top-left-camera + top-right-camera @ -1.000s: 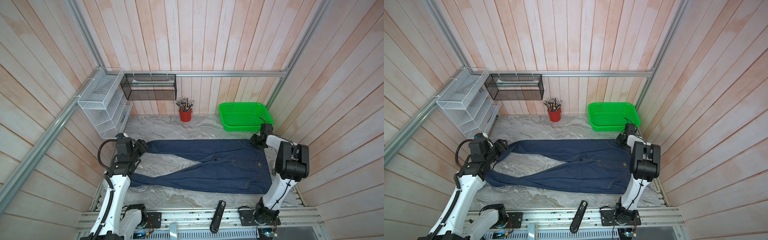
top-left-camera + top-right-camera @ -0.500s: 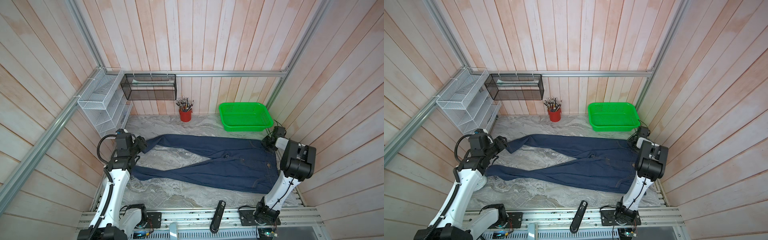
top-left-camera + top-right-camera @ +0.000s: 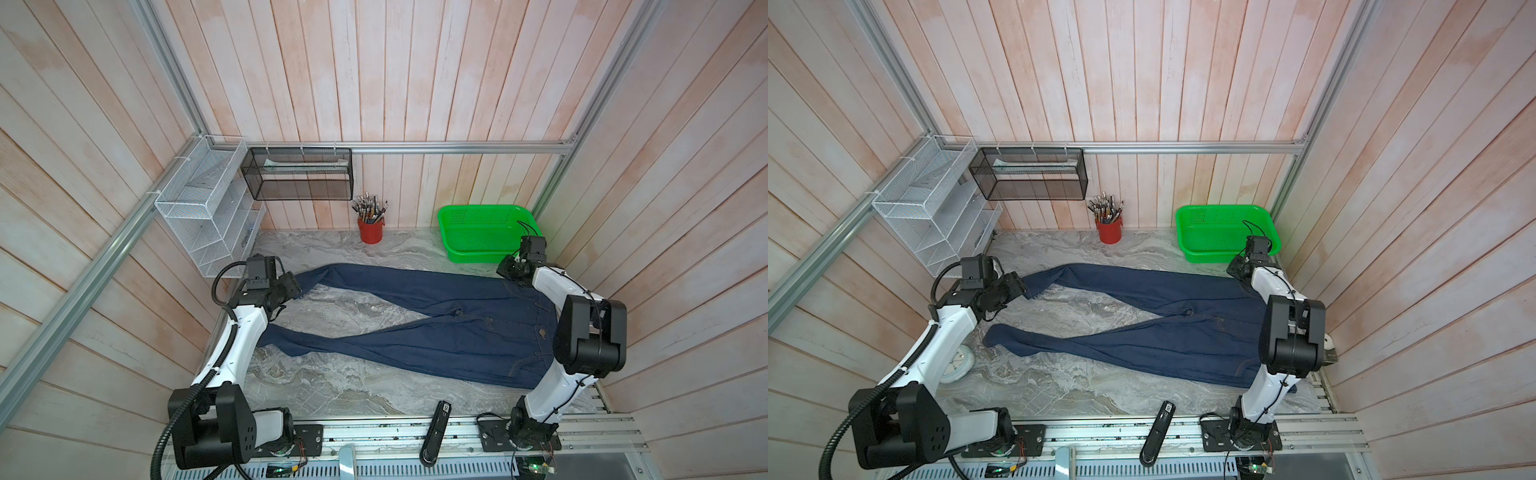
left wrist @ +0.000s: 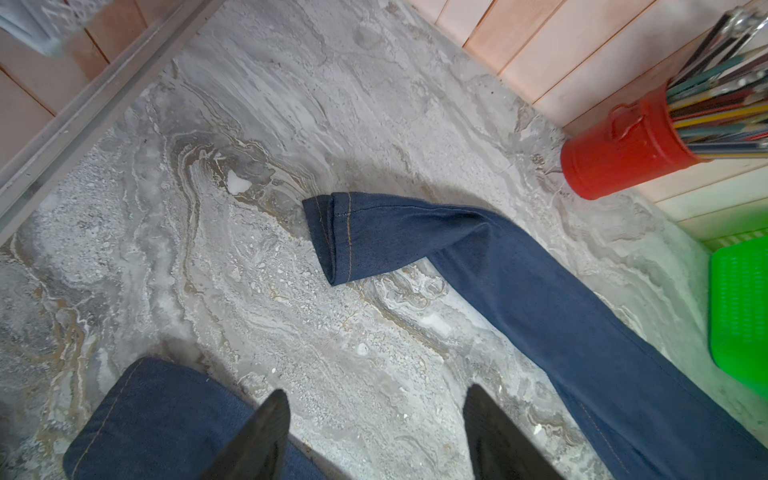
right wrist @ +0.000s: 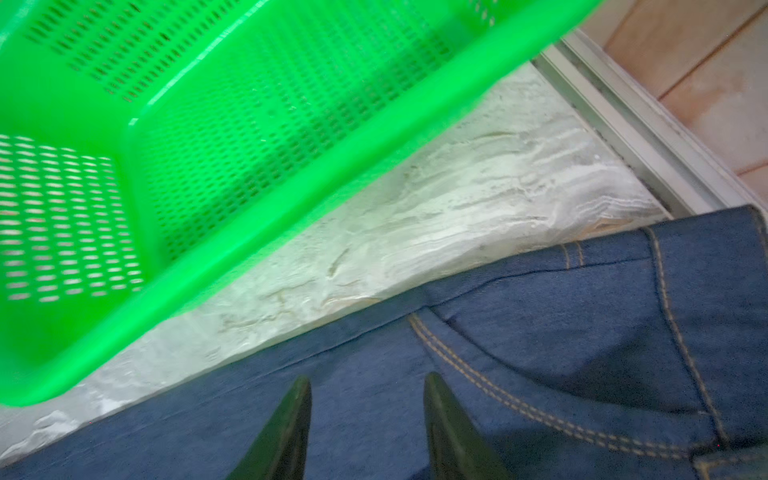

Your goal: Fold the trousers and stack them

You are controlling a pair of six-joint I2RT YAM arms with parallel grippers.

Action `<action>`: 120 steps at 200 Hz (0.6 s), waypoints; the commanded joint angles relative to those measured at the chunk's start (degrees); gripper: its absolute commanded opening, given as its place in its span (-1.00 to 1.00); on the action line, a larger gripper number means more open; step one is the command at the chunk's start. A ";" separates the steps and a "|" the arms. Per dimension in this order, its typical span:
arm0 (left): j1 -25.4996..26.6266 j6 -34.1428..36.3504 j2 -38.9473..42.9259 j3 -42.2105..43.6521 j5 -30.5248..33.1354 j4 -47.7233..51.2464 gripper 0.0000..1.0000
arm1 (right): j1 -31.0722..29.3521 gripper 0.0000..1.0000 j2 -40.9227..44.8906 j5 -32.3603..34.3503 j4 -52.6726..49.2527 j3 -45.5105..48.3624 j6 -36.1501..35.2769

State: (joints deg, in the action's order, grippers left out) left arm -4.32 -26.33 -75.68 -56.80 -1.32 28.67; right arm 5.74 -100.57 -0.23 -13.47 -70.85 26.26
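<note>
On the marble worktop (image 3: pixel 332 386) the dark blue jeans (image 3: pixel 436 336) lie flat, front up, waist to the right, legs spread in a V toward the left; the far leg's end is bent over. A green mesh basket (image 3: pixel 478 255) sits back right, just beyond the waistband. Left pincer (image 4: pixel 374 395) hangs released over bare worktop btwn the two hems. Right pincer (image 5: pixel 368 380) stands parted above denim by a front pocket, prob. not pinching cloth; the view's blurry. A red tin (image 3: pixel 370 232) of pens stands at the back wall.
</note>
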 commanded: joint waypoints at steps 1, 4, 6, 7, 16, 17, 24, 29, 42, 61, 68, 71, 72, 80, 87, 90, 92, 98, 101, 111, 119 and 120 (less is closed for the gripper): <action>0.23 1.32 -4.19 -1.61 2.01 -3.35 0.43 | -0.70 -0.08 2.24 -0.50 -1.65 2.44 -0.25; 0.25 1.29 -5.04 -1.83 2.03 -3.59 0.44 | -1.09 -0.08 2.56 -0.62 -1.71 2.59 -0.10; 0.24 1.17 -5.56 -1.98 2.09 -3.61 0.44 | -1.32 -0.09 2.75 -0.64 -1.79 2.72 -0.03; 0.22 1.18 -5.85 -2.13 2.10 -3.57 0.45 | -1.42 -0.09 2.84 -0.65 -1.80 2.77 -0.01; 0.20 0.76 -8.40 -3.74 2.03 -3.19 0.48 | -2.90 -0.09 3.80 -0.88 -1.74 3.45 0.11; 0.19 0.75 -8.68 -3.93 2.07 -3.18 0.48 | -3.09 -0.09 3.85 -0.94 -1.73 3.53 0.11; 0.20 0.49 -10.59 -4.98 2.62 -3.18 0.49 | -4.24 -0.09 4.48 -1.32 -1.68 4.06 0.48; 0.23 0.37 -11.80 -5.49 3.21 -3.61 0.50 | -5.18 -0.10 4.93 -1.51 -1.48 4.58 0.78; 0.20 0.40 -15.07 -6.96 4.40 -4.44 0.51 | -7.52 -0.11 5.86 -2.14 -1.03 5.74 1.59; 0.10 0.16 -19.71 -9.17 5.24 -5.38 0.48 | -11.76 -0.13 6.46 -2.66 -0.80 7.01 2.21; 0.04 -0.04 -21.21 -9.80 5.83 -5.75 0.46 | -13.14 -0.13 6.62 -2.67 -0.86 7.38 2.44; -0.03 0.04 -21.81 -10.24 6.09 -5.89 0.46 | -13.69 -0.13 6.70 -2.69 -0.86 7.59 2.58; -0.05 0.04 -22.06 -10.34 6.17 -5.99 0.45 | -13.89 -0.13 6.79 -2.73 -0.81 7.67 2.62; -0.37 -0.04 -23.61 -10.98 6.49 -6.76 0.42 | -15.17 -0.14 7.18 -3.07 -0.56 8.19 3.04; -0.71 -0.16 -24.73 -11.33 6.36 -7.64 0.39 | -16.05 -0.14 7.43 -3.23 -0.46 8.66 3.47; -0.92 -0.14 -25.15 -11.53 6.21 -8.02 0.38 | -16.39 -0.14 7.53 -3.31 -0.42 8.79 3.57; -1.01 -0.20 -25.57 -11.68 6.06 -8.32 0.37 | -16.55 -0.14 7.60 -3.42 -0.35 8.91 3.61; -1.36 -0.22 -26.63 -11.92 5.45 -9.23 0.34 | -17.08 -0.14 7.82 -3.54 -0.39 9.14 3.70; -1.53 -0.35 -27.24 -12.14 5.11 -9.47 0.33 | -17.34 -0.15 7.89 -3.59 -0.33 9.23 3.80; -1.98 -0.33 -29.38 -13.69 3.66 -9.40 0.27 | -17.89 -0.15 8.21 -3.78 -0.49 9.58 3.88; -2.01 -0.28 -30.94 -14.98 3.27 -8.99 0.24 | -18.27 -0.15 8.46 -3.88 -0.72 9.74 3.97; -2.01 -0.25 -31.11 -15.13 3.26 -8.90 0.23 | -18.33 -0.15 8.51 -3.89 -0.74 9.75 3.97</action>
State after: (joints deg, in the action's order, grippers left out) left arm -5.30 -26.55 -103.00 -68.29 3.01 21.78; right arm -11.92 -94.17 -3.38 -13.67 -61.80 28.97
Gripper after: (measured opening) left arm 0.638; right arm 0.427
